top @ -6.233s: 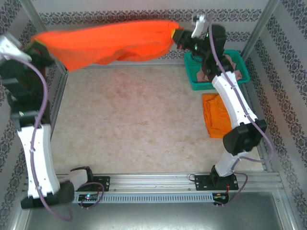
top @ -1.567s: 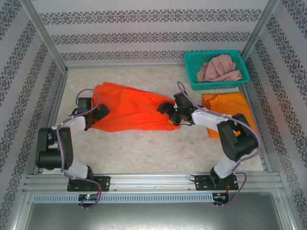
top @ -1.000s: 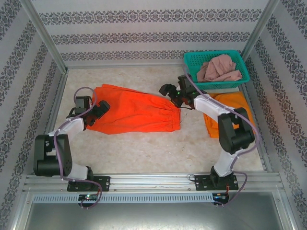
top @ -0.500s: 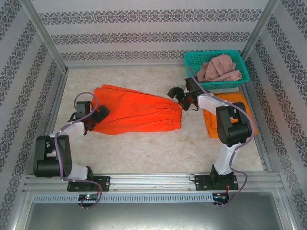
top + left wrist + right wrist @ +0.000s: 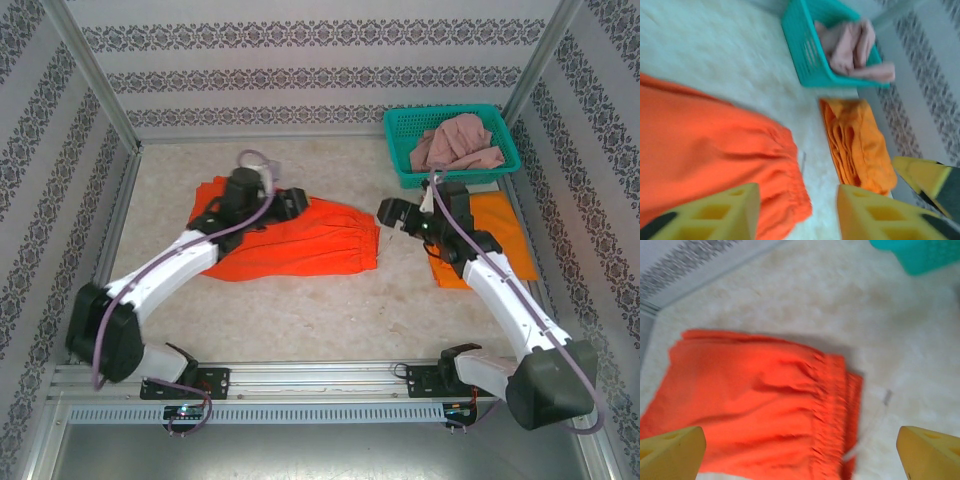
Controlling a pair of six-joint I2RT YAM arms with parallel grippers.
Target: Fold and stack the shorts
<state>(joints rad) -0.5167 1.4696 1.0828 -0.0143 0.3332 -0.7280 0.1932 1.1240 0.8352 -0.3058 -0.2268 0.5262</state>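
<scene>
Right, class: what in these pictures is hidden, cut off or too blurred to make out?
Top view: left arm hides part of the red shorts; right arm hides part of the yellow shorts.
Left wrist view: blur smears the folds of the pink shorts.
Right wrist view: basket cut by the top edge.

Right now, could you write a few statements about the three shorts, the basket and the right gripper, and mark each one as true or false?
1. The red-orange shorts lie spread on the table. True.
2. The pink shorts lie on the table beside the basket. False: they sit inside the teal basket.
3. The right gripper holds the red-orange shorts. False: its jaws stand wide open and hold nothing.
4. The yellow-orange shorts lie on the table, outside the basket. True.
</scene>
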